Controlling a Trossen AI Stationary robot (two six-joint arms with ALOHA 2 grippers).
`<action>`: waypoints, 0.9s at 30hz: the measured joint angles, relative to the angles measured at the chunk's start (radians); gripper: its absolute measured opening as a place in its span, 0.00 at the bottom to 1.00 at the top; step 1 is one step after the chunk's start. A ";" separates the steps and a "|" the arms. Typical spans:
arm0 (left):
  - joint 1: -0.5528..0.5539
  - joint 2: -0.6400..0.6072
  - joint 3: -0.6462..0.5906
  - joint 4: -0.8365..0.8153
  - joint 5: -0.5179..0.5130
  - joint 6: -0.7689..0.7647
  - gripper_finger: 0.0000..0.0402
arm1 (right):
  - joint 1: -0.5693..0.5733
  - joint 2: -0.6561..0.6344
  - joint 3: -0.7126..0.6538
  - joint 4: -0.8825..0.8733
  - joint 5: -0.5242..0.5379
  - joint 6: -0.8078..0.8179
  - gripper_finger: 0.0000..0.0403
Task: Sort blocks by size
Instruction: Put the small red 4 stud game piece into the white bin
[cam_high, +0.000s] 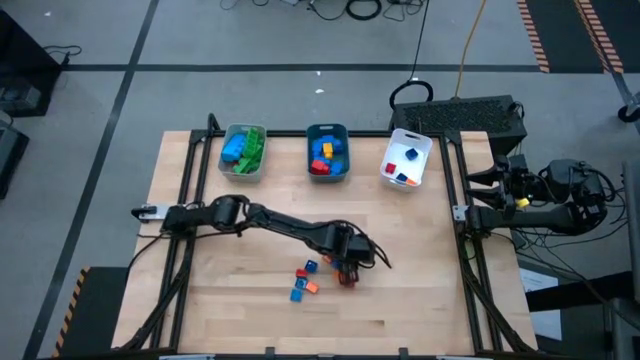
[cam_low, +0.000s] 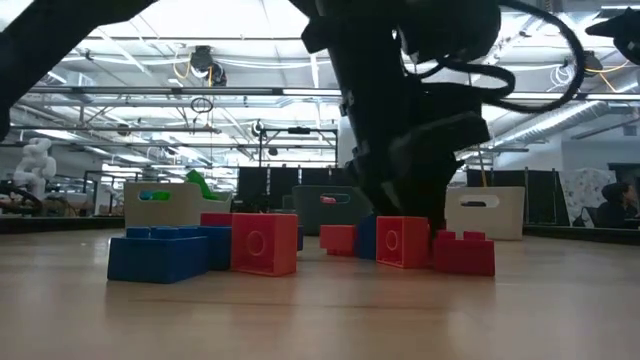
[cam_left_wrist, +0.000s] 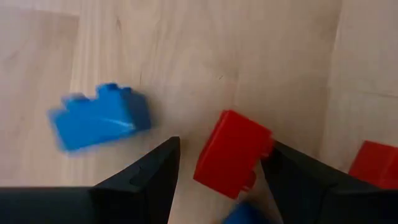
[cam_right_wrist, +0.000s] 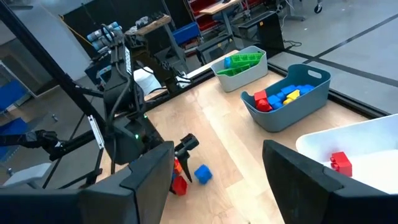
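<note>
On the wooden table (cam_high: 420, 270), three trays line the far edge, part-filled with sorted blocks. The left gripper (cam_left_wrist: 217, 174) hangs open astride a red block (cam_left_wrist: 231, 152) among the loose ones, apparently lined up to grasp it. The right gripper (cam_right_wrist: 214, 180) waits open off the table's right edge.

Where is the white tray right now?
In the high view the white tray sits at the table's far edge, rightmost of the three, next to the teal tray, holding a few small blocks.

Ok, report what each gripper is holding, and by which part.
Nothing is held. The left gripper is open astride a red block on the table; the right gripper is open and parked off-table.
</note>
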 joint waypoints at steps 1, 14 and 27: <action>0.003 -0.003 -0.012 0.013 0.000 -0.001 0.56 | 0.000 0.000 0.000 0.000 0.000 0.000 0.59; 0.020 -0.003 -0.030 0.076 0.022 0.031 0.47 | 0.000 0.000 0.000 0.000 0.000 0.002 0.59; 0.088 0.000 0.079 0.084 0.143 0.082 0.24 | 0.000 0.000 0.000 0.000 0.000 0.006 0.59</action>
